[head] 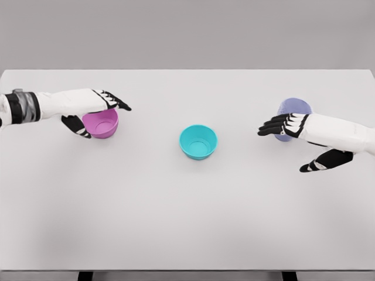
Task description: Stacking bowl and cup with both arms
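A pink bowl point(102, 123) stands on the white table point(187, 222) at the left. My left hand point(96, 114) straddles it, with straight fingers point(116, 101) over its far rim and the thumb point(77, 126) by its near-left wall; the hand looks open around the bowl. A teal bowl point(198, 141) sits upright in the middle of the table, untouched. At the right a lavender cup point(295, 108) is partly hidden behind my right hand point(293, 146). That hand is open, its fingers point(281, 125) in front of the cup and its thumb point(326, 161) spread well apart.
The table's far edge runs just behind the objects, and its near edge lies along the bottom of the view. Both forearms lie low over the table at either side.
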